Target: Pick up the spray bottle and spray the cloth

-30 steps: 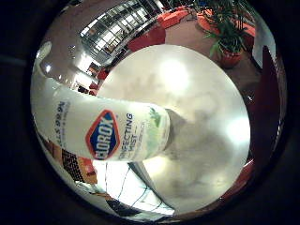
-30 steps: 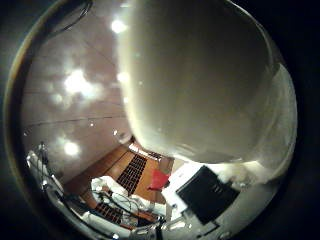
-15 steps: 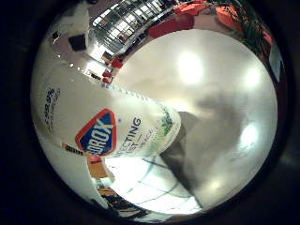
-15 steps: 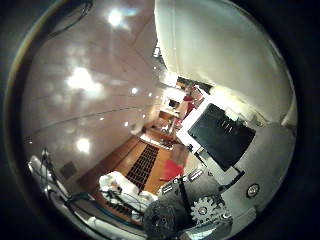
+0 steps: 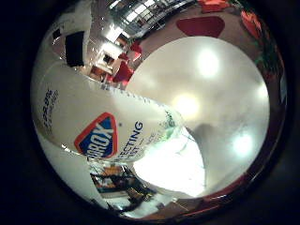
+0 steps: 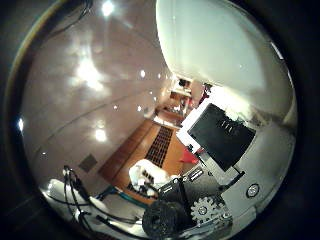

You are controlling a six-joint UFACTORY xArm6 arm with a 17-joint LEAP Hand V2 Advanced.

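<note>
The spray bottle (image 5: 93,126) is white with a red and blue label and fills much of the little finger side view, close to my palm. Its white body (image 6: 215,45) also shows in the thumb side view. My right hand (image 6: 220,140) shows there as black, white and geared finger parts curled in right beside the bottle. A pale cloth (image 5: 173,164) with faint grid lines lies on the round white table (image 5: 225,93), just past the bottle's end. The bottle's spray head is out of sight.
Red seats (image 5: 201,26) stand on the floor beyond the table, with more red furniture (image 5: 124,72) further back. The thumb side view looks up at a ceiling with bright lights (image 6: 90,75).
Both views have swung round with the hand. The bottle now fills more of the little finger side view. Finger parts have come into the thumb side view beside the bottle.
</note>
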